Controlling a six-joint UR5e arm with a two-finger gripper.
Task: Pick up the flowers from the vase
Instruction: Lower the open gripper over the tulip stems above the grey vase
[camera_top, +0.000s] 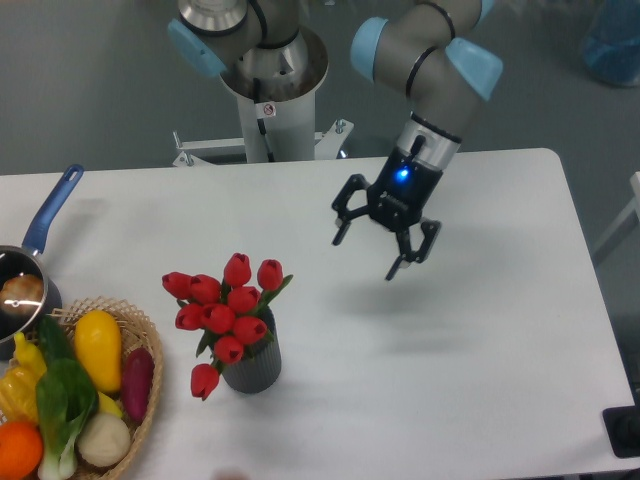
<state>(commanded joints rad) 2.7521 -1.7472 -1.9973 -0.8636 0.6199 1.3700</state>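
White table (480, 380): grey ribbed vase (251, 365) near-left; wicker basket (139, 329) at near-left edge; blue-handled saucepan (30, 270) at left edge.

Bare surface (420, 350) between pincer (385, 238) and flowers (222, 308), path unobstructed; wicker basket (150, 372) crowds vase (250, 364) on its left side only.

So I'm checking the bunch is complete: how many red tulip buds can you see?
10 on the flowers, in the vase: two on top, three upper left, four clustered in the middle, one drooping at lower left. Others may be hidden behind them.
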